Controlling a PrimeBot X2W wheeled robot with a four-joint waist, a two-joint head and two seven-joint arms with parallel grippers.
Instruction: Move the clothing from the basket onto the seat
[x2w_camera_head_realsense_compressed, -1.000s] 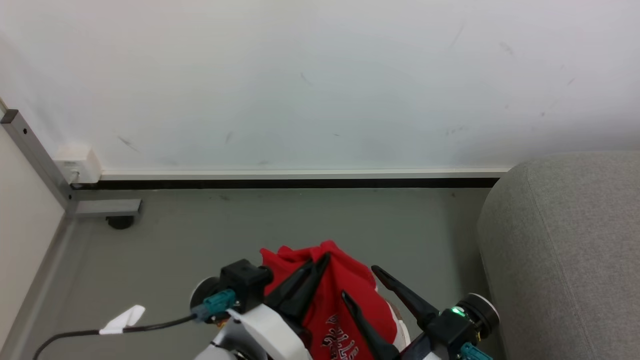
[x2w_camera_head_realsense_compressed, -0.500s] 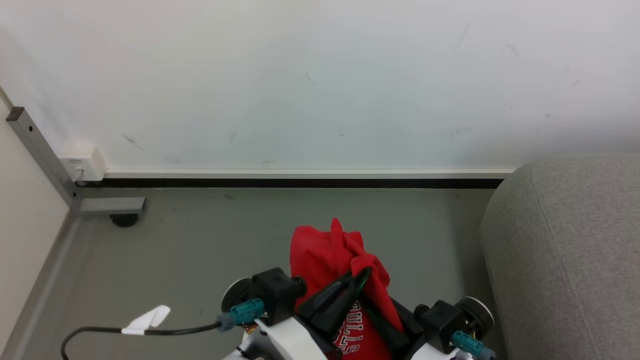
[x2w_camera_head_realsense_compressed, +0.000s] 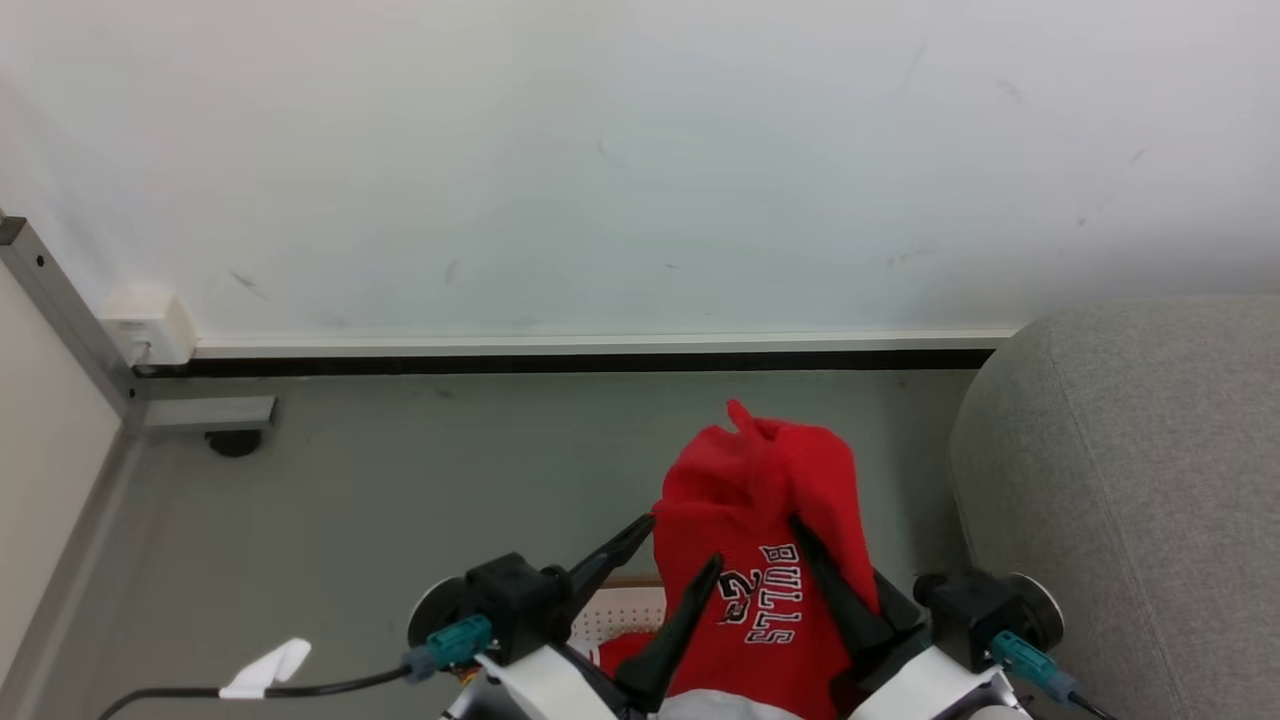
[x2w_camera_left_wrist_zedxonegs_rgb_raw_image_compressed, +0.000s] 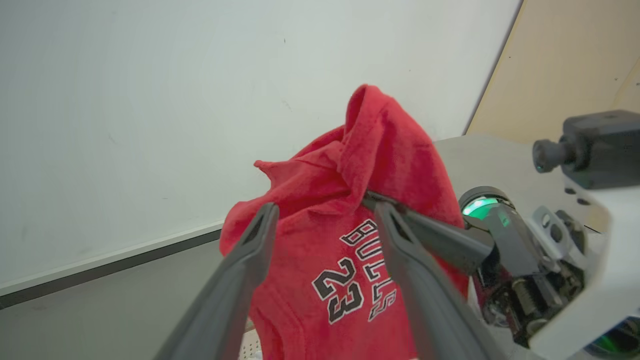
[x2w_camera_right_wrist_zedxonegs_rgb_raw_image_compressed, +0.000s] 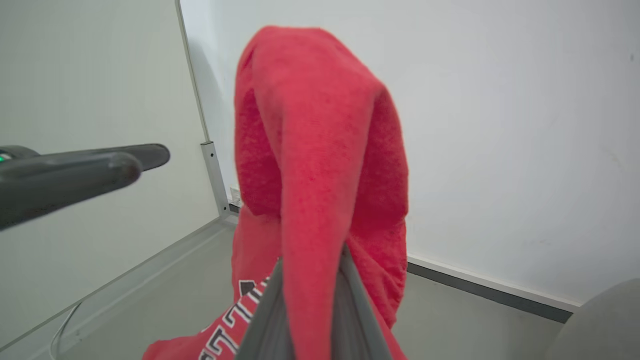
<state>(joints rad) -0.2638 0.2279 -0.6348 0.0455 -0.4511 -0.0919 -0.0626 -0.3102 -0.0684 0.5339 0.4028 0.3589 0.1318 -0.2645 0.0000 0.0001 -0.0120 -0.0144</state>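
The clothing in view is a red jersey (x2w_camera_head_realsense_compressed: 760, 520) with white-edged black "BULLS 23" lettering, hanging in the air left of the seat (x2w_camera_head_realsense_compressed: 1130, 480), a grey sofa. My right gripper (x2w_camera_head_realsense_compressed: 800, 530) is shut on a fold of the jersey (x2w_camera_right_wrist_zedxonegs_rgb_raw_image_compressed: 320, 150), which drapes over its fingers (x2w_camera_right_wrist_zedxonegs_rgb_raw_image_compressed: 350, 300). My left gripper (x2w_camera_head_realsense_compressed: 672, 552) stands open just left of the cloth, and its two fingers (x2w_camera_left_wrist_zedxonegs_rgb_raw_image_compressed: 260, 235) frame the jersey (x2w_camera_left_wrist_zedxonegs_rgb_raw_image_compressed: 345, 240) without pinching it. A small piece of the basket (x2w_camera_head_realsense_compressed: 620, 615), white and perforated, shows below between the arms.
A white wall with a dark baseboard (x2w_camera_head_realsense_compressed: 600, 362) runs across the back. At the left stand a grey metal post with a foot (x2w_camera_head_realsense_compressed: 210, 412) and a wall socket (x2w_camera_head_realsense_compressed: 150, 328). A black cable with a white tag (x2w_camera_head_realsense_compressed: 262, 667) hangs from my left gripper.
My left gripper has opened and let go of the jersey. My right gripper has shut on it, and the jersey now hangs higher and further right, nearer the sofa.
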